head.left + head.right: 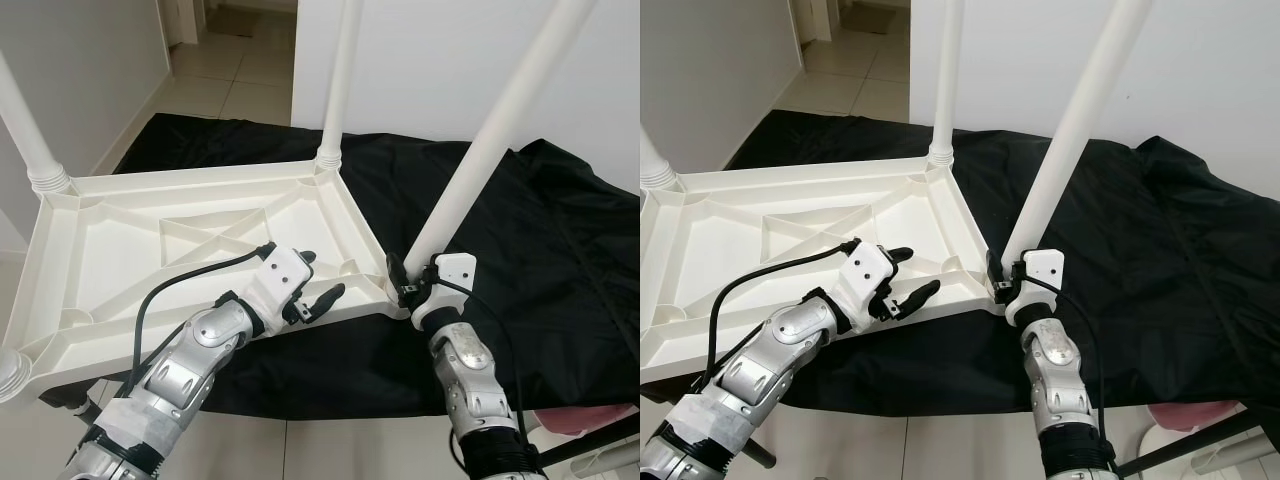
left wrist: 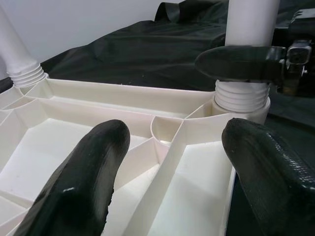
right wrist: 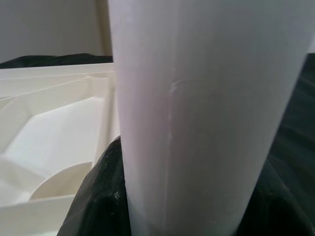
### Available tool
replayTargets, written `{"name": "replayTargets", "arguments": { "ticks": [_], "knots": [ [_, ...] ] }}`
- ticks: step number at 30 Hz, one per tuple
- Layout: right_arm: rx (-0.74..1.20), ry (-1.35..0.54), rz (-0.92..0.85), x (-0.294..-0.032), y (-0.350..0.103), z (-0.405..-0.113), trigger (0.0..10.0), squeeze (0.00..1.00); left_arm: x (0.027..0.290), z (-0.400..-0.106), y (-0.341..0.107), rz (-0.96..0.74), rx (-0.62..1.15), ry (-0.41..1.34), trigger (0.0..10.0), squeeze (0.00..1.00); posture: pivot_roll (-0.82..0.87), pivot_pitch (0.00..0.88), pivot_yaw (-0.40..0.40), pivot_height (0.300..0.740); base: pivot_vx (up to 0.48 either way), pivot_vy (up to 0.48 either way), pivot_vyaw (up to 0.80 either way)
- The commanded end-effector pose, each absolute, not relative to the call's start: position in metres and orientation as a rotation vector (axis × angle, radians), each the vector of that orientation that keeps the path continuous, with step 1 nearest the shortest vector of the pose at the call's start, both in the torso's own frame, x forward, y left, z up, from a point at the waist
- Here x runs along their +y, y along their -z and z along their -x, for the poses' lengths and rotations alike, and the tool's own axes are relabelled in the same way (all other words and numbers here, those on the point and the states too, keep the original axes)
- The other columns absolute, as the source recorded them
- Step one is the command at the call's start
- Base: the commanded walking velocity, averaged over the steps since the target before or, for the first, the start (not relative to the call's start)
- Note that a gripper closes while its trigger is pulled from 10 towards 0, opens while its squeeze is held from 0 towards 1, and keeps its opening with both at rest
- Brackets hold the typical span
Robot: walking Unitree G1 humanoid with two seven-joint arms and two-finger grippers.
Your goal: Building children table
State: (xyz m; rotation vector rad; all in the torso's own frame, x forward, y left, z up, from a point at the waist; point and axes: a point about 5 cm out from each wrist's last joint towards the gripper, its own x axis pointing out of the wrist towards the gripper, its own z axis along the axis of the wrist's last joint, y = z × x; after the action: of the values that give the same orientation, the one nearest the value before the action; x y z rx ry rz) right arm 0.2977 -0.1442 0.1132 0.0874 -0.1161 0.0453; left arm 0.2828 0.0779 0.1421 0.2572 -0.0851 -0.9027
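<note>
The right gripper [image 1: 402, 280] clamps the near-right leg [image 1: 490, 150] at its base, upright in the upturned tabletop's [image 1: 120, 250] corner socket; left gripper [image 1: 318, 280], fingers apart, hovers beside.

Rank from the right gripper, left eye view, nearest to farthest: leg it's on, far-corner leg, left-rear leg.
1. Near-right leg: the right gripper is shut on its base.
2. Far-corner leg: behind, across the tabletop.
3. Left-rear leg: far left corner.
</note>
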Motion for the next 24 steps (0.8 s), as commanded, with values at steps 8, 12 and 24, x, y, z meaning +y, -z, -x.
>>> {"name": "replayTargets", "arguments": {
  "ticks": [8,12,24],
  "knots": [
    [-0.039,0.149,-0.135,-0.143,-0.106,-0.296,10.0,0.00,0.068,-0.277,-0.143,-0.256,-0.086,1.052,10.0,0.00,0.05,0.000,-0.101,0.740,0.000,0.000,0.00],
    [-0.033,0.138,-0.126,-0.143,-0.107,-0.295,10.0,0.00,0.068,-0.277,-0.143,-0.262,-0.086,1.056,10.0,0.00,0.05,0.000,-0.104,0.740,0.000,0.000,0.00],
    [-0.047,0.089,-0.096,-0.136,-0.111,-0.295,10.0,0.69,0.070,-0.276,-0.141,-0.275,-0.081,1.064,10.0,0.00,0.06,0.000,-0.099,0.740,0.000,0.000,0.00]
  ]
}}
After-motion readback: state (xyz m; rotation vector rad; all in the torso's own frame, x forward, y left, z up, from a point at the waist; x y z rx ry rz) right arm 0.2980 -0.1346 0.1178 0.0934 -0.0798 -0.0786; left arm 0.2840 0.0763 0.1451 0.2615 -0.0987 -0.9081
